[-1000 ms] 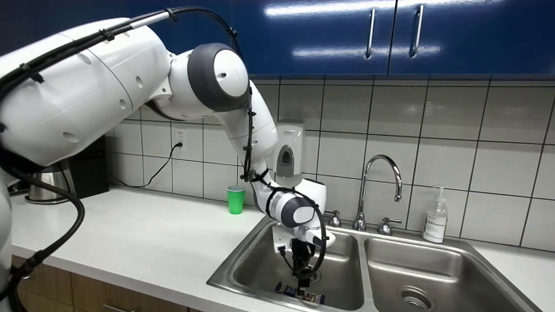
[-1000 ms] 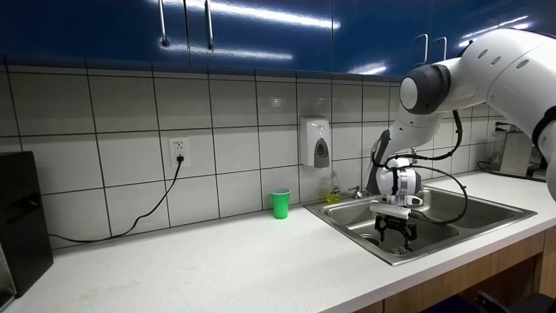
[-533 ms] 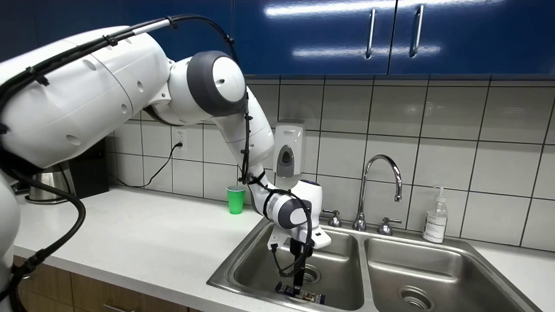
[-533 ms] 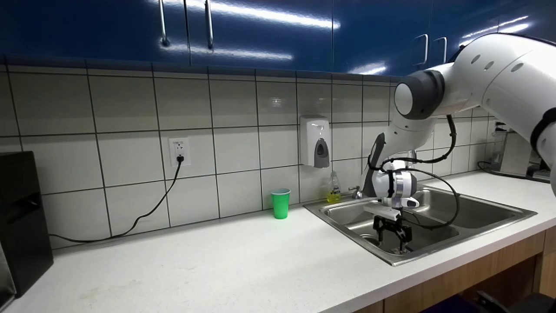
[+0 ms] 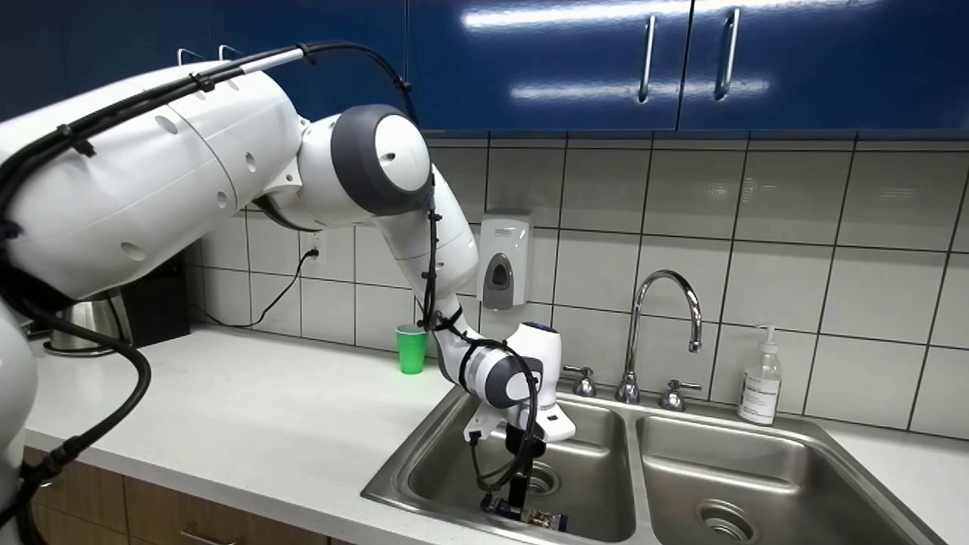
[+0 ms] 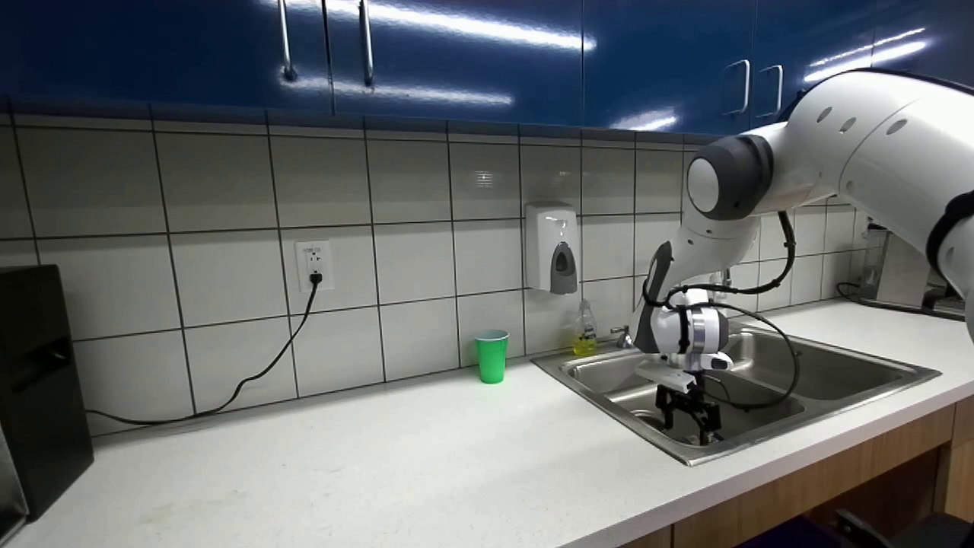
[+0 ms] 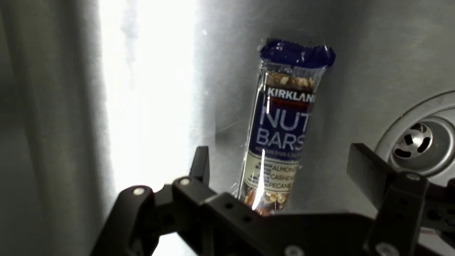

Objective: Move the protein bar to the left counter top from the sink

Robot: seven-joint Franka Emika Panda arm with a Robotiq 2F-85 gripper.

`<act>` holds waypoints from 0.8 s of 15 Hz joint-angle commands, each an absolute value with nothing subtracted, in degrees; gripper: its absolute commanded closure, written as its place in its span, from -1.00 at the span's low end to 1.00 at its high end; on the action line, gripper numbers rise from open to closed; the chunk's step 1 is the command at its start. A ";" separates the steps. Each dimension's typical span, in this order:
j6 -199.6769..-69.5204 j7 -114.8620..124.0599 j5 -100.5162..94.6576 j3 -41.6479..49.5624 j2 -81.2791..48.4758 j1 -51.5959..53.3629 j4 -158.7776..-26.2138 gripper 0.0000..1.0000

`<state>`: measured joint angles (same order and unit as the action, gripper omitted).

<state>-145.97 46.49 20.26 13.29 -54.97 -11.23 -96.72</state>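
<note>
The protein bar, a slim wrapped nut bar (image 7: 279, 131) with blue print, lies flat on the floor of the sink's basin. It also shows in an exterior view (image 5: 546, 519), partly covered by the gripper. My gripper (image 7: 280, 156) is open, with one finger on each side of the bar and a gap to both. The gripper's body hides the bar's near end in the wrist view. The gripper also shows low in the basin in an exterior view (image 6: 688, 434). The steel sink (image 5: 638, 484) has two basins. The left counter top (image 5: 250, 409) is the long off-white stretch beside it.
A green cup (image 6: 491, 358) stands on the counter near the tiled wall. A chrome faucet (image 5: 634, 333) and a soap bottle (image 5: 761, 386) stand behind the sink. A drain (image 7: 414, 140) lies beside one finger. A black appliance (image 6: 42, 396) stands on the counter.
The arm has come down and my gripper has sunk lower in the basin, with a slight shift to the left in both exterior views. The bar has not moved.
</note>
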 commanded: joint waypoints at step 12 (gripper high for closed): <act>-140.68 49.56 19.28 14.80 -56.17 -10.95 -93.74 -1.00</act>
<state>-142.99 47.39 20.20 13.94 -55.89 -11.23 -95.33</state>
